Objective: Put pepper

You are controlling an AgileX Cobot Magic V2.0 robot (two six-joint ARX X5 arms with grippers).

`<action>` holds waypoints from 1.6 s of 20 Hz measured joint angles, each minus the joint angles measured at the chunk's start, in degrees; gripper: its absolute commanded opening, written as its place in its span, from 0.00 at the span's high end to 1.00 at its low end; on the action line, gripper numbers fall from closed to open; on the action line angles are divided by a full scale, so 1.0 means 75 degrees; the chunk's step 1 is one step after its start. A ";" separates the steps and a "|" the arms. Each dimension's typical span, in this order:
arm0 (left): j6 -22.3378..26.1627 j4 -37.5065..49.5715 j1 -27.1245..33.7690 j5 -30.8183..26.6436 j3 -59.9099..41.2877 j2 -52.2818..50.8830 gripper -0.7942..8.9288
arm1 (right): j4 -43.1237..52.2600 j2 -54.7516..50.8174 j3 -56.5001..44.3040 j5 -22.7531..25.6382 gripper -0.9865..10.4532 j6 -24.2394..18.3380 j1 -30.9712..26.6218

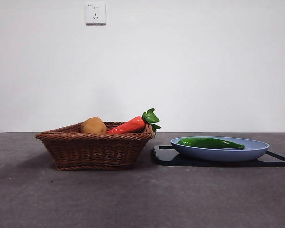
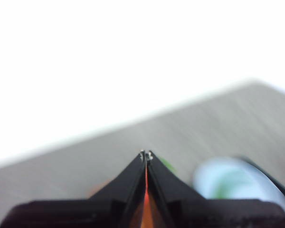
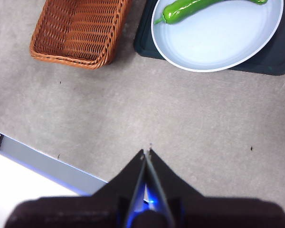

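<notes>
The dark-green pepper [image 1: 210, 142] lies in a light-blue plate [image 1: 256, 149] on a black board at the right of the front view. In the right wrist view the pepper [image 3: 190, 8] lies along one edge of the plate [image 3: 218, 42]. My right gripper [image 3: 147, 153] is shut and empty, high above bare table, well away from the plate. My left gripper [image 2: 146, 155] is shut and empty; the plate [image 2: 237, 183] shows blurred beyond it. Neither gripper shows in the front view.
A brown wicker basket [image 1: 97, 149] stands left of the plate and holds a red-orange carrot-like vegetable [image 1: 130, 125] with a leafy top and a brown potato [image 1: 93, 126]. The black board [image 1: 275, 161] lies under the plate. The table edge [image 3: 42, 164] shows in the right wrist view.
</notes>
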 measured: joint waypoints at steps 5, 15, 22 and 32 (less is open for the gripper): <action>0.0073 0.1728 0.2028 -0.0035 -0.2241 -0.2200 0.91 | 0.0000 0.0000 0.0000 0.0000 0.90 0.0000 0.0000; -0.0143 0.4199 0.3483 -0.0052 -0.8142 -0.6000 0.91 | 0.0000 0.0000 0.0000 0.0000 0.90 0.0000 0.0000; -0.0516 0.4217 0.3605 -0.0052 -0.9894 -0.7079 0.91 | 0.0003 0.0000 0.0000 0.0000 0.90 0.0000 0.0000; -0.0670 0.2731 0.3605 -0.0050 -1.0212 -0.7612 0.91 | 0.0003 0.0000 0.0000 0.0000 0.90 0.0000 0.0000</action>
